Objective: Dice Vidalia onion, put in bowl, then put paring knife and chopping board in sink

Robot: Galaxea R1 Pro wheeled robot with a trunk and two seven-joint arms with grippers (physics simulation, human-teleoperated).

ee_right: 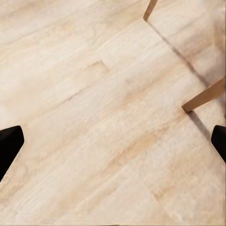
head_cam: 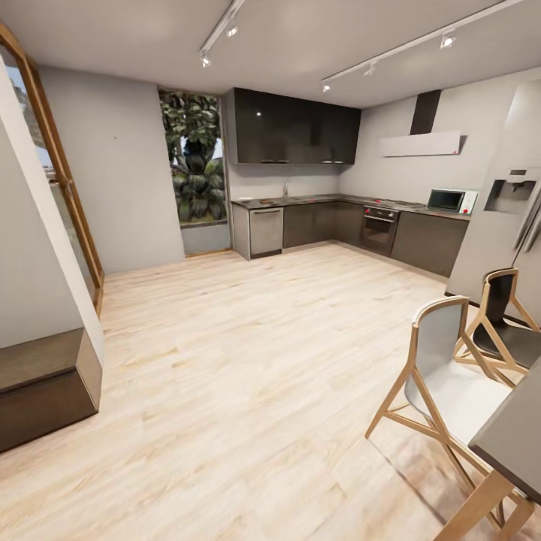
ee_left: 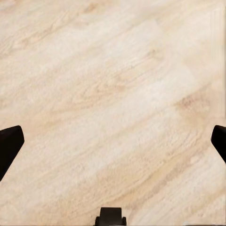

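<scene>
Crossing the room is the job right now, and the kitchen sits far off in the upper middle of the head view. The surface [head_cam: 323, 200], a grey L-shaped top over dark cabinets, runs along the back wall and turns toward the right, past the oven [head_cam: 378, 229] and the microwave [head_cam: 448, 200]. A thin tap [head_cam: 285, 188] marks the sink at upper centre; the basin itself is too small to read, and the onion, board, knife and bowl can't be picked out from here.

To do this well, I'd say roll straight over the open wood floor [head_cam: 240, 361], keeping wide of the chairs [head_cam: 443, 383] and dark table [head_cam: 518, 439] at lower right, and square up facing the tap.

Left tool [ee_left: 113, 146]: fingers spread wide at the frame edges, released, only floor between them. Right tool [ee_right: 113, 146]: likewise spread and holding nothing, with chair legs [ee_right: 202, 96] showing at the upper right of its view.
</scene>
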